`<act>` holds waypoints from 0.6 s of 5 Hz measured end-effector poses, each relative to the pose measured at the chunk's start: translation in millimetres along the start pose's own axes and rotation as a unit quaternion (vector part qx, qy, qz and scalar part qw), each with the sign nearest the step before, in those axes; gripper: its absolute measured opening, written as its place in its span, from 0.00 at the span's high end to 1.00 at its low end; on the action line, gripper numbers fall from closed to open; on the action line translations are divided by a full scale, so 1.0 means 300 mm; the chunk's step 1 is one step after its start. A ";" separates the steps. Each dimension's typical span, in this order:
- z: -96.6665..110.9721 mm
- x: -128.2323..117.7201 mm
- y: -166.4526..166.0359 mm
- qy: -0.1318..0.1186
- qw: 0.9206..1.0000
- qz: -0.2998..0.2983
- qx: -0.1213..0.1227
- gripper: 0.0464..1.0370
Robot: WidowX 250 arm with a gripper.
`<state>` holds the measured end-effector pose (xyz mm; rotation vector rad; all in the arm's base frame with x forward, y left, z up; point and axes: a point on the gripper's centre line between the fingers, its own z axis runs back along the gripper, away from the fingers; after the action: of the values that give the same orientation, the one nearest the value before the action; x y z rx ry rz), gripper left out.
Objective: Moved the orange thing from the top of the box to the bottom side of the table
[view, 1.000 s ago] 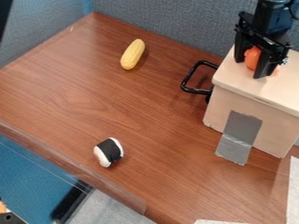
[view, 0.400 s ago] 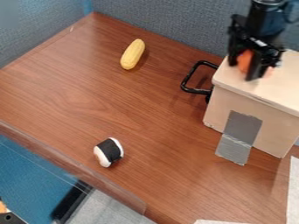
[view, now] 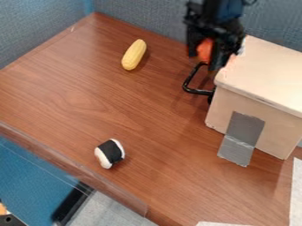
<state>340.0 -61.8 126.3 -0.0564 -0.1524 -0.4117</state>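
The claw (view: 203,61) is clamping the orange thing (view: 205,49), hanging near the box's (view: 265,66) edge and the black handle (view: 187,84). Below and left of it, tabletop (view: 70,101) is stretching toward the near edge.

We see black on our gripper (view: 204,60) and solid orange on the orange thing (view: 205,48) between its fingers. Just below the gripper, the handle (view: 187,86) is black. Beside it we have a pale cream box (view: 265,66) with a grey tape strip (view: 244,128). Left of the gripper in the view, we find a yellow corn cob (view: 134,55); farther below, a white roll (view: 110,153) with a black band. Beneath everything, we see reddish-brown, streaky wood grain on the table (view: 70,101); behind the gripper, a speckled blue-grey partition (view: 141,17).
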 end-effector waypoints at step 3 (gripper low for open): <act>-0.147 -0.302 -0.115 0.027 0.999 -0.002 0.035 0.38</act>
<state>250.1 -61.5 69.2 0.0238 -0.1130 -0.4104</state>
